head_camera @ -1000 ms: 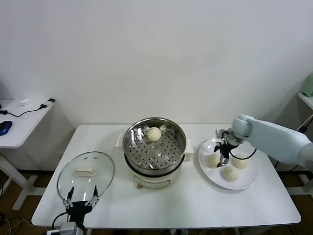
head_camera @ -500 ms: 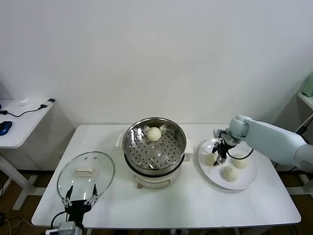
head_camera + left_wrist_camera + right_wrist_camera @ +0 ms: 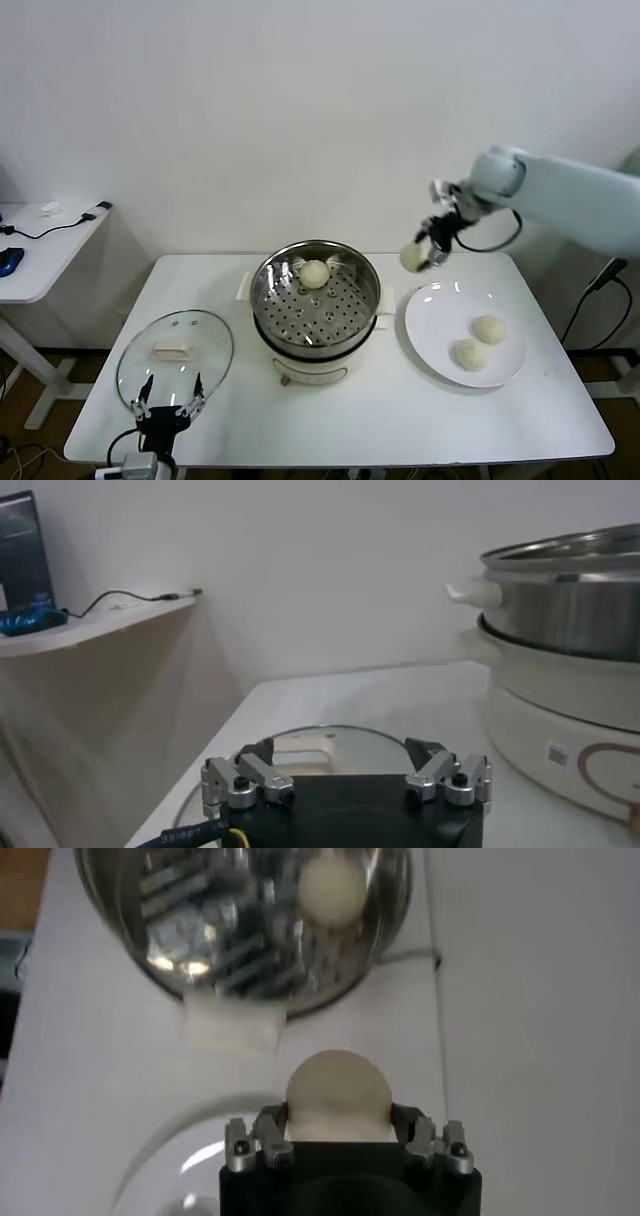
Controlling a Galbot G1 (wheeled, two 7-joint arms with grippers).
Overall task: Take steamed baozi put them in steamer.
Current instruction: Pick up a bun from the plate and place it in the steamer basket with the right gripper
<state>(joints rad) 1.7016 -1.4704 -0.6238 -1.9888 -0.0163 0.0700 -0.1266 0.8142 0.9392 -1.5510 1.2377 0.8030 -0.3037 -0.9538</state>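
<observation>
My right gripper (image 3: 425, 250) is shut on a cream-white baozi (image 3: 413, 257) and holds it in the air above the gap between the steamer (image 3: 316, 295) and the white plate (image 3: 440, 350). In the right wrist view the baozi (image 3: 337, 1094) sits between the fingers, with the steamer (image 3: 230, 958) beyond. One baozi (image 3: 315, 273) lies on the steamer's perforated floor at the back. Two baozi (image 3: 489, 329) (image 3: 469, 354) remain on the plate. My left gripper (image 3: 165, 408) is open and parked at the table's front left.
A round glass lid (image 3: 175, 358) with a white handle lies on the table left of the steamer, just behind my left gripper. A side table (image 3: 40, 250) with cables stands at the far left. The wall is close behind the table.
My right gripper has lifted one baozi off the plate and raised it up and left toward the steamer. Two baozi stay on the plate. The left arm has not moved.
</observation>
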